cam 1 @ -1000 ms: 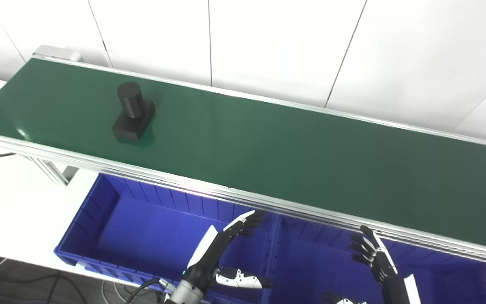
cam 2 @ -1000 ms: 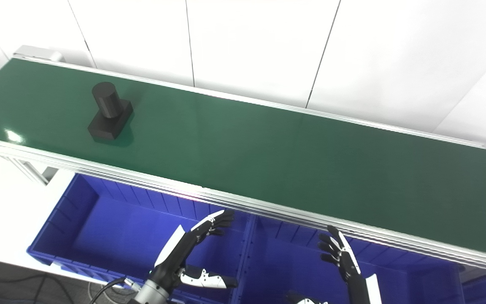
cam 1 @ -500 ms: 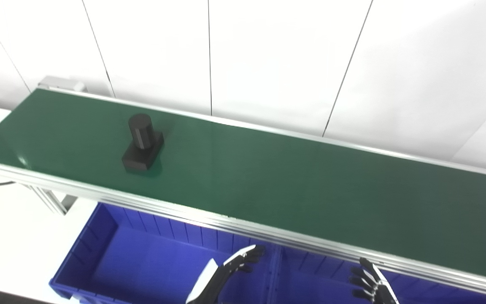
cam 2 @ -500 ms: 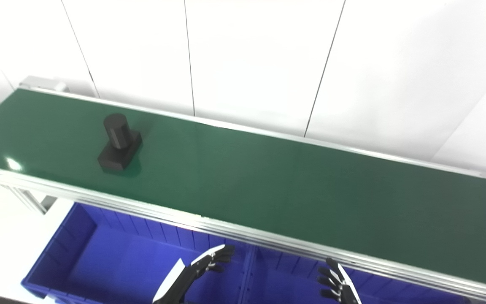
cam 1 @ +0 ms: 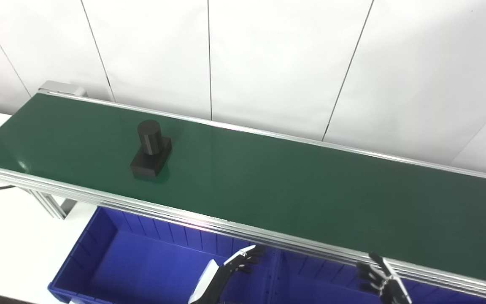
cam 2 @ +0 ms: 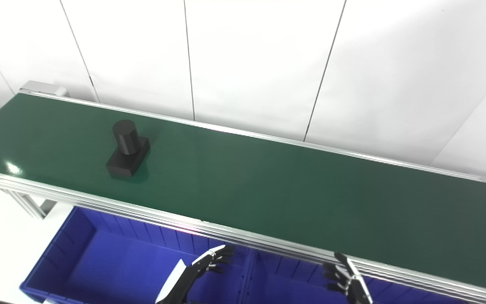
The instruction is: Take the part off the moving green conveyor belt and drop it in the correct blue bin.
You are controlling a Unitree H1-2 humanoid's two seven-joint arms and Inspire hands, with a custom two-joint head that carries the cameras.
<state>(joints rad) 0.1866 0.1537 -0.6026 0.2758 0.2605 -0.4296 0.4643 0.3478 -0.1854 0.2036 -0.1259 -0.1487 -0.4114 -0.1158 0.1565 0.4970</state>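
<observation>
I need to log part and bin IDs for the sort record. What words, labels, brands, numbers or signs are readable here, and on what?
None: no readable text in either view.
Black part: plain, no marking.
Green conveyor belt: bare, no print.
Left blue bin and right blue bin: no labels on the visible walls.
White wall panels: blank.
Left hand and right hand: no lettering visible.

The left hand [cam 1: 226, 276] has slim black fingers with white plating along the back; the right hand [cam 1: 384, 283] looks alike, black with pale trim.
</observation>
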